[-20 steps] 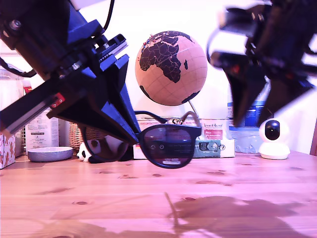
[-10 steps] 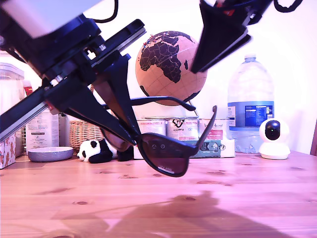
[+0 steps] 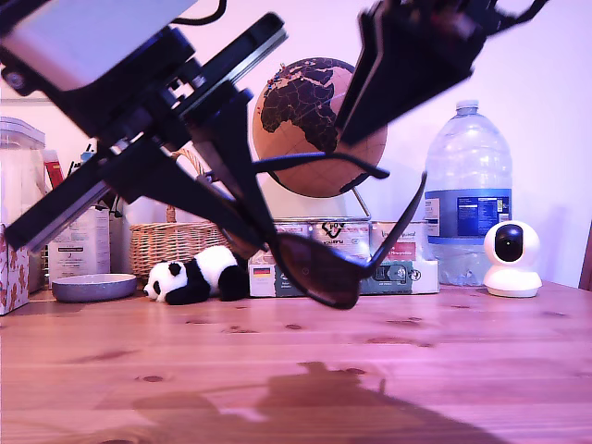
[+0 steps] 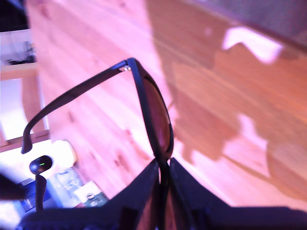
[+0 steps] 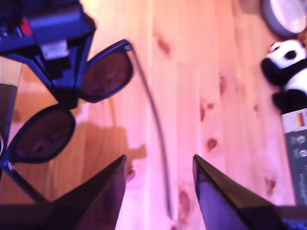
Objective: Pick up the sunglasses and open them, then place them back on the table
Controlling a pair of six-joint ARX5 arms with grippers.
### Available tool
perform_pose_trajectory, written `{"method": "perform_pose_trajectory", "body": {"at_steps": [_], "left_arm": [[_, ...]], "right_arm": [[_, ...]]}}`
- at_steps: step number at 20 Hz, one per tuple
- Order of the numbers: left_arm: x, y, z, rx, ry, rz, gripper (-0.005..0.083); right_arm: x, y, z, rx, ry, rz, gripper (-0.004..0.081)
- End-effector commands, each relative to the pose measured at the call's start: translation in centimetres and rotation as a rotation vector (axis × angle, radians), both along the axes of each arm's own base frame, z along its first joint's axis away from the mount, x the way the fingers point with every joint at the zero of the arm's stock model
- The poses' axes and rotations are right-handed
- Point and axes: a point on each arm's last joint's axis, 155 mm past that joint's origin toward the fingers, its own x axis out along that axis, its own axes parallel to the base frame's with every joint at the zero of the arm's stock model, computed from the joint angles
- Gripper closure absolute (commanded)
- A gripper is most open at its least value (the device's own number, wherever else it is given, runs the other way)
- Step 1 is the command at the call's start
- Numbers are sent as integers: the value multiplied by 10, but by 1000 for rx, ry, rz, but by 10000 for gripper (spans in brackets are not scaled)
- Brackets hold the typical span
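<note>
**Sunglasses held aloft, both temples swung out**

The first gripper [image 4: 163,167] is clamped on the bridge of the matte black plastic sunglasses with dark rounded lenses [image 3: 319,268], gripping the frame between the two lenses. That central hold likely keeps both hinges free so the temples can be worked by the other arm. The sunglasses hang tilted in the middle of the exterior view, clear above the reddish-brown pine-plank table [image 3: 444,370], with one temple reaching toward the cork globe [image 3: 319,125] and the other slanting up to the exterior view's right.

The second gripper [image 5: 160,179] hovers above with its jaws spread and nothing between them; in its own view one thin temple runs just below the gap.

As in the picture from a second ago, both temples stand open. The frame has tipped further, lens face turning downward, and the second gripper has risen into the upper right of the exterior view. Judging by this, setting down remains.
</note>
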Motion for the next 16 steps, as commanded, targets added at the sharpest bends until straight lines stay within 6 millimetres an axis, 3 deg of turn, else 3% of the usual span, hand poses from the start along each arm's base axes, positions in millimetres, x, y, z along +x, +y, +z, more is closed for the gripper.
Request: {"method": "perform_pose_trajectory", "body": {"at_steps": [1,6,12,16], "left_arm": [[0,0,-3,3,-1,-3,796],[-3,0,-4,16,-7,-24,796],[-11,-1,-7,25,9,-46,796],[-17,6,-16,65,40,-50,796]], "right_arm": [[1,5,-21,-44,34,9,379],[37,7,-23,-85,-101,-49,379],[72,4,0,-108,-299,-97,379],[92,-13,9,-136,-364,-154,380]]}}
